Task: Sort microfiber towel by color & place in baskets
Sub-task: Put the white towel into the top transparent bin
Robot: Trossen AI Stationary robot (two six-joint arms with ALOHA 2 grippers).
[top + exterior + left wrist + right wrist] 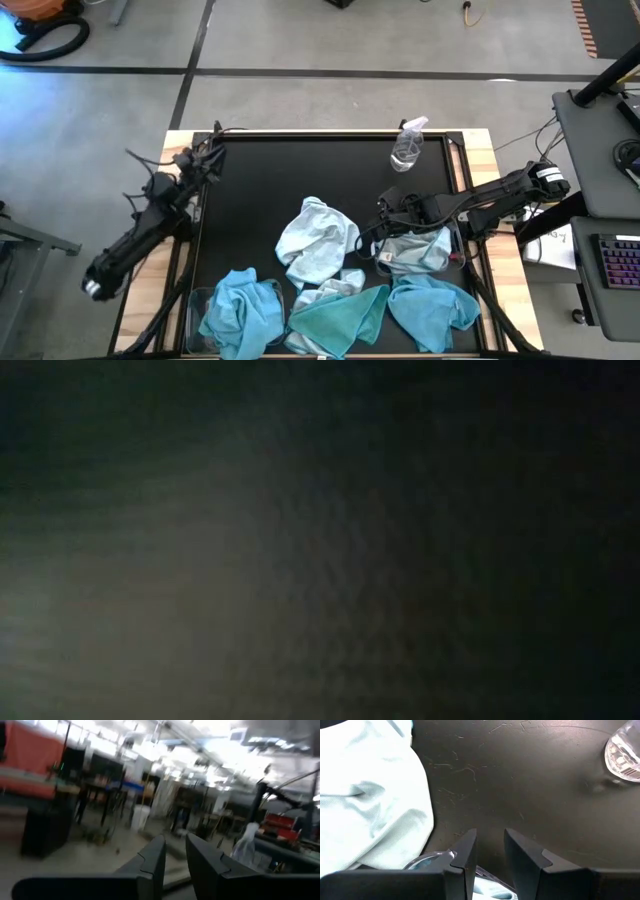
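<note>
Sorting partly done. A pale towel [415, 250] lies in the right basket [462, 258]; a sky-blue towel [240, 308] appears to sit in the left basket [193, 312], though its clear walls are hard to trace. Left to sort: a pale towel [317, 238] at table centre, a teal towel [340, 318] at the near edge, and a blue towel [432, 305] near right. The right gripper [489, 851] hovers low over the right basket's far rim, fingers narrowly parted, empty. The left gripper [174, 857] is parked at the far left, aimed out into the room, fingers narrowly apart, empty. A spray bottle [408, 145] stands far back.
</note>
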